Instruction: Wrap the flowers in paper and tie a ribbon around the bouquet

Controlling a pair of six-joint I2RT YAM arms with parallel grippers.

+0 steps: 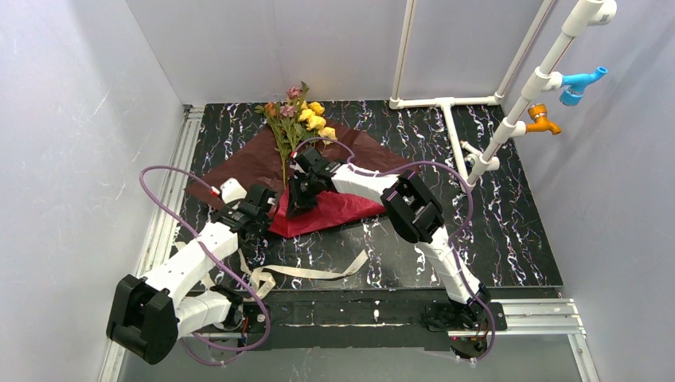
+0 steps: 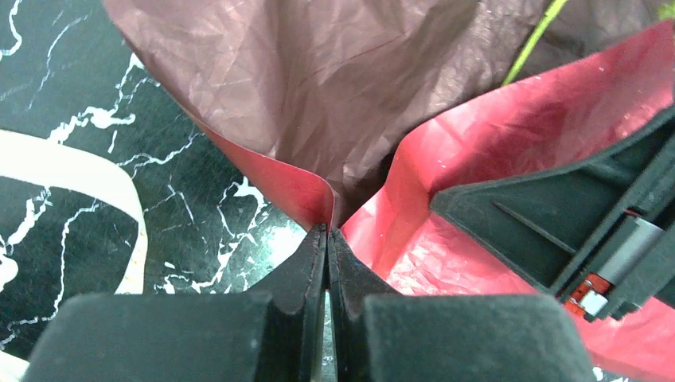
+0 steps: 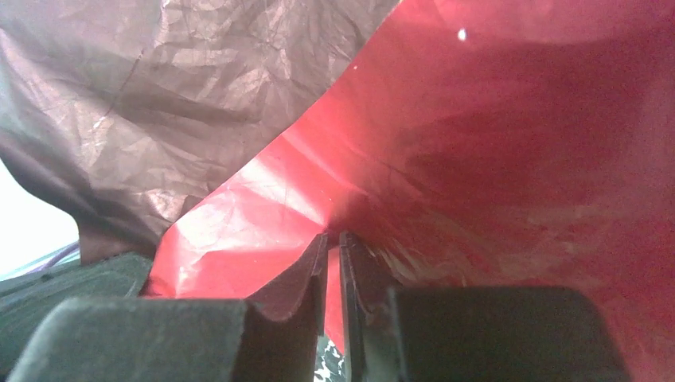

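Note:
The flowers [image 1: 298, 119] lie loose on the far part of the dark red paper [image 1: 247, 163], blooms pointing away; no wrapped bouquet shows. The sheet's near corner is lifted and folded over, showing its bright red underside [image 1: 338, 208]. My left gripper [image 1: 267, 211] is shut on the paper's edge [image 2: 318, 87], its fingertips [image 2: 328, 232] pinched on the fold. My right gripper [image 1: 299, 197] is shut on the paper [image 3: 477, 143] just beside it, with red sheet between its jaws [image 3: 333, 239]. A green stem [image 2: 532, 40] crosses the sheet. The cream ribbon [image 1: 310, 273] curls on the table near the arm bases.
A white pipe frame [image 1: 446, 103] with blue [image 1: 581, 79] and orange [image 1: 541, 121] fittings stands at the back right. Purple cables [image 1: 159, 191] loop off both arms. Grey walls close in the black marbled table [image 1: 493, 239].

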